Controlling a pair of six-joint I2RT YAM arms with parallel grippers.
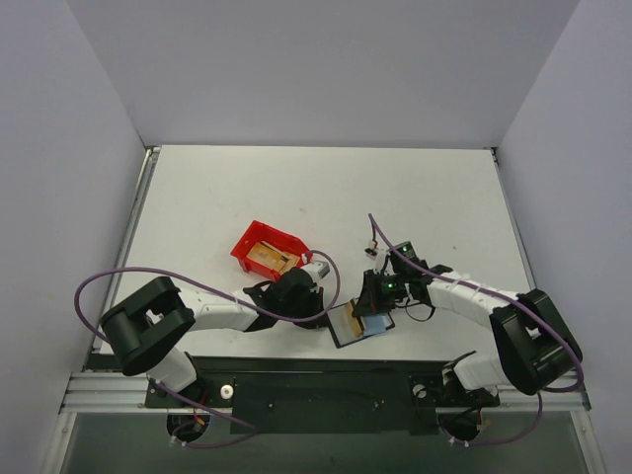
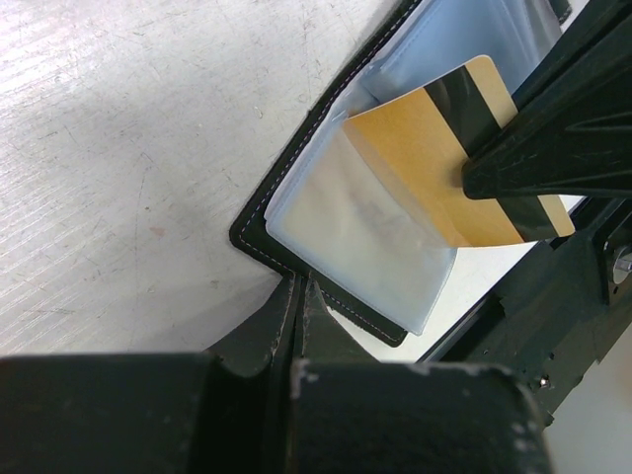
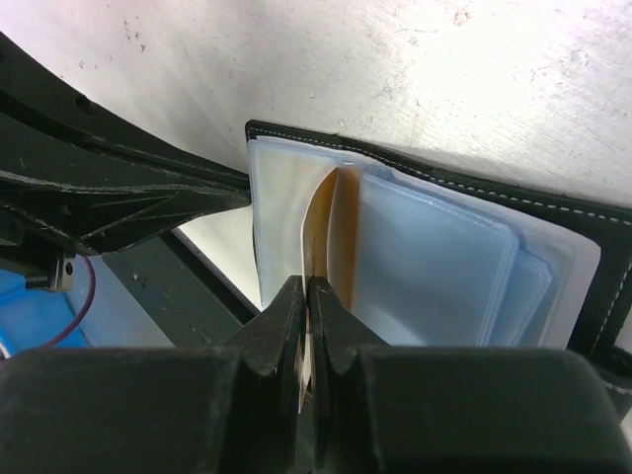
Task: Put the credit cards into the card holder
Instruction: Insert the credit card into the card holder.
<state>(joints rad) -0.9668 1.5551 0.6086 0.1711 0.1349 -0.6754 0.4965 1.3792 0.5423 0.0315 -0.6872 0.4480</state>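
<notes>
While the left gripper (image 2: 298,288) is clamping the black rim of the open card holder (image 3: 434,257) midway along the near edge of the table (image 1: 444,197), the right gripper (image 3: 306,293) is pinching a gold striped credit card (image 2: 420,148) half-inserted in a clear sleeve (image 2: 365,237).

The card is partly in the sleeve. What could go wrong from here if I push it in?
1. The gold-tan card with a dark stripe, pinched in the right gripper, looks bowed. A hard push may buckle it instead of sliding it under the clear plastic sleeve.
2. The left gripper clamps only the rim of the black folding wallet, so the wallet could pivot or slip free.
</notes>
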